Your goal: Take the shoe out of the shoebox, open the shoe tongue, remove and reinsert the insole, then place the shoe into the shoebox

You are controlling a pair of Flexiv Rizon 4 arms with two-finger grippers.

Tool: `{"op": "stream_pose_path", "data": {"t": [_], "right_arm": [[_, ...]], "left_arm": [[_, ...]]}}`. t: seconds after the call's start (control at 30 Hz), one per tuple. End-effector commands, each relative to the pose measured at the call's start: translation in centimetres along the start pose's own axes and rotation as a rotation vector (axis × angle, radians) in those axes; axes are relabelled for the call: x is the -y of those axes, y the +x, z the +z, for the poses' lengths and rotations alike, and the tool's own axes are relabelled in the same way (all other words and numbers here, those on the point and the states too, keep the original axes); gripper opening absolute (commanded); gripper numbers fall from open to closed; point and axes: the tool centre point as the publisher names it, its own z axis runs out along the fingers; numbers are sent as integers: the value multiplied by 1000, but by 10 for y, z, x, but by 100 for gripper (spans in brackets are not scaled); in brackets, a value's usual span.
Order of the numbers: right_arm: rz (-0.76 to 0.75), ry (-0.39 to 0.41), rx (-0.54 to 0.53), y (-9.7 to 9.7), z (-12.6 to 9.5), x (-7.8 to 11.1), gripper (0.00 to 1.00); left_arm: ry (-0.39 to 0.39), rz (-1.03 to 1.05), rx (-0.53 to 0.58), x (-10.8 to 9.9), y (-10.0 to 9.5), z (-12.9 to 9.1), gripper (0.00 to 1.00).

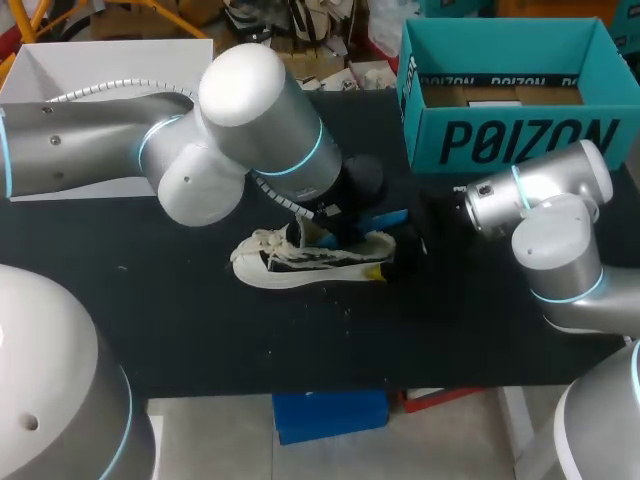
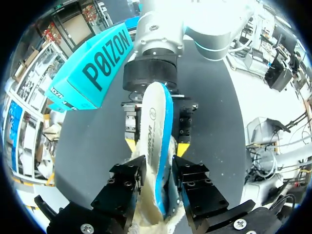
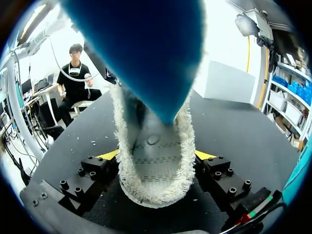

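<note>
The shoe [image 1: 300, 262] is cream-white with black streaks along its side and a fleecy cream collar. The insole [image 2: 155, 131] is white with dark print on 1 face and bright blue on the other. The shoebox [image 1: 520, 140] is teal with black lettering, brown inside. The tabletop [image 1: 250, 340] is black. The left arm [image 1: 230, 130] and right arm [image 1: 555, 225] are silver with pale-blue rings.

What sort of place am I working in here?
Likely a robot test bench: a black table, a teal shoebox, my left gripper pinching a blue insole, my right gripper clamping a white sneaker.
</note>
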Motion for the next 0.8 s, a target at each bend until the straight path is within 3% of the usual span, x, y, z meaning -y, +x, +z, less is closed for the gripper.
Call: {"op": "stream_pose_path", "data": {"t": [0.03,0.8], "right_arm": [[1,1,0,0,3,6,0],[1,1,0,0,3,6,0]], "left_arm": [[20,11,-3,2,-1,0,33],[43,50,-18,24,4,11,31]]}}
